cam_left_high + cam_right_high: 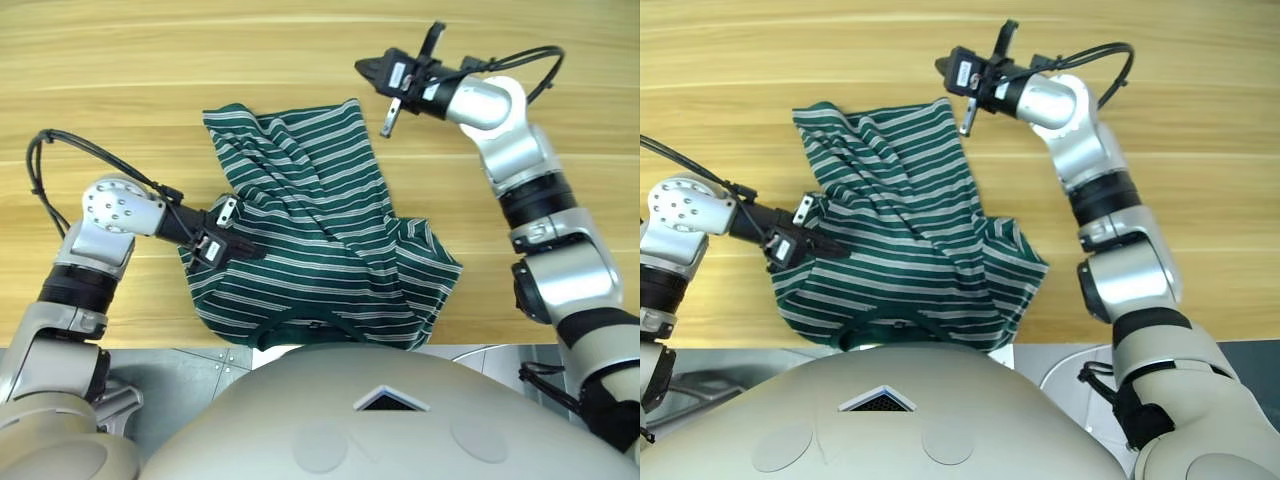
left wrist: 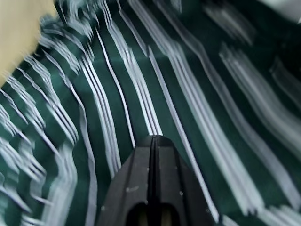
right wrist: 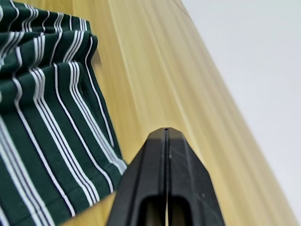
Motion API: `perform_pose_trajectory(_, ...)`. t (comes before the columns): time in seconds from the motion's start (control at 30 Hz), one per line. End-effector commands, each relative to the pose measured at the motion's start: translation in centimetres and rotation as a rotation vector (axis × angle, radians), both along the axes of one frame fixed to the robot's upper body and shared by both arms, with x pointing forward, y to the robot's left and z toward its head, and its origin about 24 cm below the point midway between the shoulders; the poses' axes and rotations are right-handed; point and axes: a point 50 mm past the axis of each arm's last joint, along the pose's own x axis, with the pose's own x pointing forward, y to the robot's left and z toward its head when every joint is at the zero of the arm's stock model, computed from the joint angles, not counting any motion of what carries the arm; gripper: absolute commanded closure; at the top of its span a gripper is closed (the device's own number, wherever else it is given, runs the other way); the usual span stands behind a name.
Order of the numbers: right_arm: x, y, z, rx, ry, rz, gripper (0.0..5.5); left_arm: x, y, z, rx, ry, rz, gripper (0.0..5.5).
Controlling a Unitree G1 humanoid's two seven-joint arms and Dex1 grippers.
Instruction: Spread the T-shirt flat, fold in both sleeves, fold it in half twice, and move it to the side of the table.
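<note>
A dark green T-shirt [image 1: 320, 230] with thin white stripes lies rumpled in the middle of the wooden table [image 1: 110, 70], its collar at the near edge and a bunched fold on its near right side. My left gripper [image 1: 256, 256] rests low over the shirt's left side, fingers shut; in the left wrist view the closed fingertips [image 2: 154, 143] hover over striped cloth [image 2: 197, 94] with nothing between them. My right gripper [image 1: 364, 68] is shut and holds nothing, just beyond the shirt's far right corner. In the right wrist view it [image 3: 165, 133] is above bare wood beside the shirt's hem [image 3: 56, 122].
Bare tabletop stretches beyond the shirt and on both sides of it. The table's front edge [image 1: 150, 347] runs just under the collar, with grey metal plates below. Black cables [image 1: 60, 150] loop off both forearms.
</note>
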Motion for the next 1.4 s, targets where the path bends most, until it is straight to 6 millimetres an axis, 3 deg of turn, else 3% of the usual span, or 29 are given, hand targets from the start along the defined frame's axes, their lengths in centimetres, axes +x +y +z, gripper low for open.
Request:
perform_pose_trajectory(0.03,1.1,1.9,-1.4,-0.084,0.047,-0.026,5.49,-0.2,0.1,-1.8,0.151,-0.025,-0.074,5.5)
perform_pose_trajectory(0.23,0.7,3.3,-4.5,-0.177,0.153,-0.048,5.49,-1.1,0.2,-3.2,0.221,0.001,-0.154,5.5)
perform_pose_trajectory(0.47,-0.6,2.8,-7.4,-0.218,0.257,-0.09,5.49,-2.4,-0.8,-3.9,0.195,0.043,-0.207,5.5)
perform_pose_trajectory(0.67,-0.1,-0.5,-8.2,-0.239,0.29,-0.26,5.49,-3.0,-1.1,-4.2,0.186,0.074,-0.219,5.5)
perform_pose_trajectory(0.87,0.6,-7.7,-7.9,-0.242,0.294,-0.626,5.49,-3.8,-1.2,-4.8,0.182,0.112,-0.223,5.5)
perform_pose_trajectory(1.0,0.6,-10.6,-7.4,-0.197,0.293,-0.767,5.49,-4.4,-1.2,-5.4,0.187,0.143,-0.231,5.5)
perform_pose_trajectory(1.27,0.4,-13.4,-6.7,-0.143,0.288,-0.884,5.49,-5.1,-1.2,-5.6,0.183,0.183,-0.238,5.5)
perform_pose_trajectory(1.4,1.3,-12.5,-5.4,0.021,0.293,-0.832,5.49,-5.0,-1.3,-5.5,0.174,0.18,-0.232,5.5)
